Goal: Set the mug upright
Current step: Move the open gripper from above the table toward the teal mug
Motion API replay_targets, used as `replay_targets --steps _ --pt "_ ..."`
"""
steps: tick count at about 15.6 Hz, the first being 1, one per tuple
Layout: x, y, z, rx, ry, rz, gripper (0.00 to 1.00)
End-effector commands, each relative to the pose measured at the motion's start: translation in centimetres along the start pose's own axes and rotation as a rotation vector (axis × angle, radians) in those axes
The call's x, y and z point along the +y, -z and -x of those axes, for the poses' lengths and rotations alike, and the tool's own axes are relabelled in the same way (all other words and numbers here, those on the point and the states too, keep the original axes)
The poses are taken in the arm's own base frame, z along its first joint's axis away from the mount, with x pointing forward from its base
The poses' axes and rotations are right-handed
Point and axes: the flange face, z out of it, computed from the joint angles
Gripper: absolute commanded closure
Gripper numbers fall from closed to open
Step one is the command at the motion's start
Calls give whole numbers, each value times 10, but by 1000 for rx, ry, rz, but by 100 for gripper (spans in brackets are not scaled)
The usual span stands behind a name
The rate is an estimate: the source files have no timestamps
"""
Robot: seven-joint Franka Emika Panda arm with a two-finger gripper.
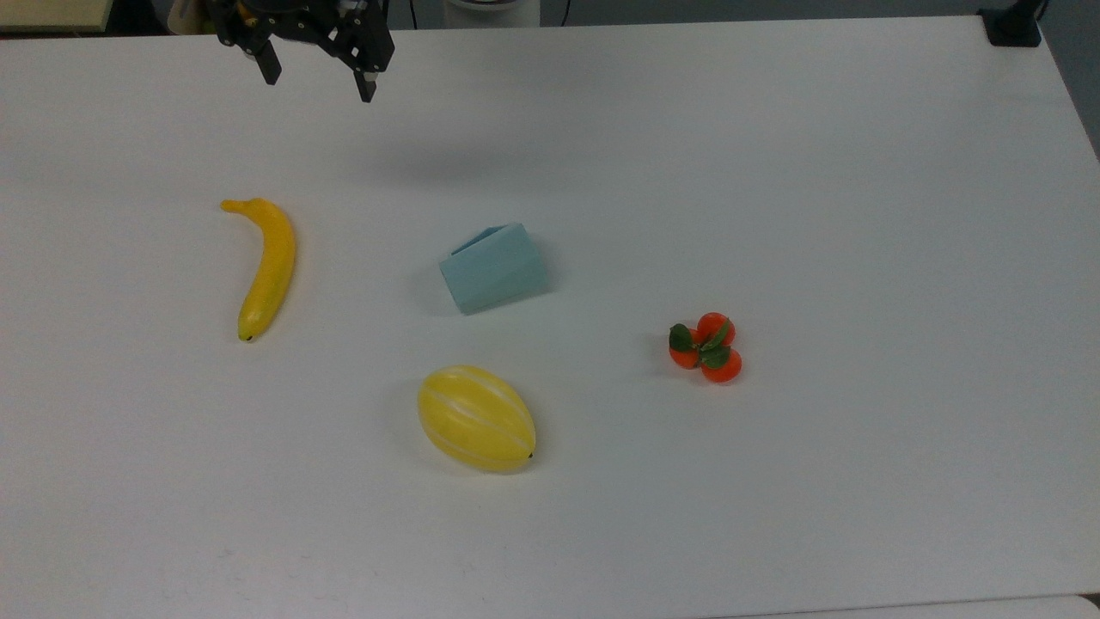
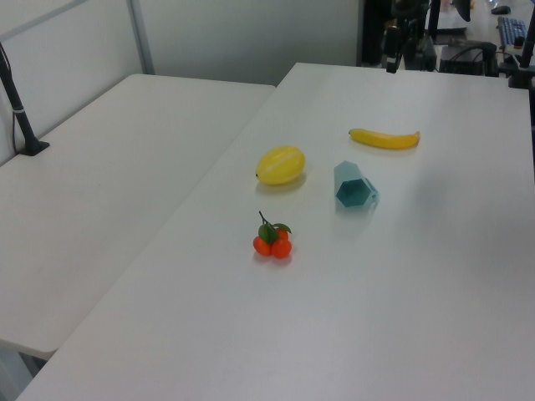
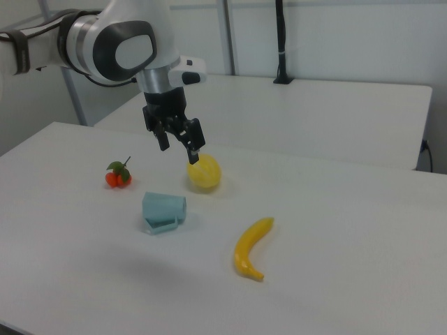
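Nearest in the top view: yellow melon (image 1: pixel 475 418), bare table (image 1: pixel 773 516) all round. Beyond, mug (image 1: pixel 494 267) on its side mid-table, banana (image 1: pixel 265 264) and oranges (image 1: pixel 706 347) well apart on either flank. Farthest, near the back edge: gripper (image 1: pixel 318 76) aloft, fingers spread, holding nothing.

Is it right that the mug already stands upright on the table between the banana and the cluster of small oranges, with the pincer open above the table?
Not quite. The mug lies on its side; the left view shows its open hexagonal mouth facing sideways. The rest holds: it sits between the banana and the oranges, and the pincer hangs open above the table.
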Motion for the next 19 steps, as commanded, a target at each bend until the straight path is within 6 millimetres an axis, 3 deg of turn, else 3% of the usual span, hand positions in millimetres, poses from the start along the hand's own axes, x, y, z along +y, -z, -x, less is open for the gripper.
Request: replay_targets --steps 1,4,13,17,19 --pt "-2 10 14 -38 6 -6 0" --pt "10 13 13 -30 -14 -10 0" --pt "8 11 13 -30 -28 -18 0" --pt "-6 6 14 -43 -9 -27 0" --pt "-27 4 16 -48 21 -27 0"
